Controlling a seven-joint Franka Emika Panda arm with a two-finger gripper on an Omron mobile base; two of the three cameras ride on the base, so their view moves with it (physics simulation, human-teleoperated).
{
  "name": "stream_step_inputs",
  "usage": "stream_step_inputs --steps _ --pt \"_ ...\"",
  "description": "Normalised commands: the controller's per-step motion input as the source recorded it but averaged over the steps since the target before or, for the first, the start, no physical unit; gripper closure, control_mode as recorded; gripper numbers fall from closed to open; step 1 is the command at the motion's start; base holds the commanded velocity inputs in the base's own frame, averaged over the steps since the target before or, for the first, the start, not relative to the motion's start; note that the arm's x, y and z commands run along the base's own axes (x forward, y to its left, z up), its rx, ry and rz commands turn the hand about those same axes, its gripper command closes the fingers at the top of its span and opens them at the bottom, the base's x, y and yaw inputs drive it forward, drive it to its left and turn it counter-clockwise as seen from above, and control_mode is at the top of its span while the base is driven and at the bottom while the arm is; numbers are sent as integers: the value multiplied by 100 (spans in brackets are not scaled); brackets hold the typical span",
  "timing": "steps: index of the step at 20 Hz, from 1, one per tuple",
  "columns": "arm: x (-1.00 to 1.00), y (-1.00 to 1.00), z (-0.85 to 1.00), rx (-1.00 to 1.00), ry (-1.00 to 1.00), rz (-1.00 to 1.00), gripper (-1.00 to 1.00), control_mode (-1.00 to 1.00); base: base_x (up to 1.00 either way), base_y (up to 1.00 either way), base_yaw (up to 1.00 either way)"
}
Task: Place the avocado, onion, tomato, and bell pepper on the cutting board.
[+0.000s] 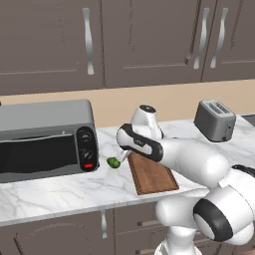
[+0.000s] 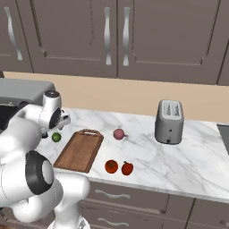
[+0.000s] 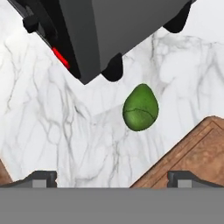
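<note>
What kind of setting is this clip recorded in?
A rendered kitchen, it seems: a marble counter under dark cabinets, with a toaster, a toaster oven and a cutting board.

avocado: glossy green, egg-shaped; lies on its side on the marble counter, just beside the board's left long edge, apart from it.
onion: pinkish-purple ball, matte; on the counter near the board's handle end, to the board's right, not touching it.
tomato: orange-red ball with a dark stem spot; on the counter near the board's front right corner.
bell pepper: deep red, slightly lumpy; just beside the tomato, on its right.
cutting board: brown wood, raised rim, handle cut-out at the far end; flat on the counter, nothing on it.
</note>
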Motion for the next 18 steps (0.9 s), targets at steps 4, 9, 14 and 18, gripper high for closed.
stream_step_inputs --steps 4,9,14,18 --pt "19 6 -24 0 -4 0 -100 -100 0 0 0" --pt "21 2 -22 0 -3 0 -100 -100 0 0 0" --pt "16 7 -25 0 0 1 -100 -100 0 0 0" --pt "10 12 -22 0 -1 2 -100 -100 0 0 0"
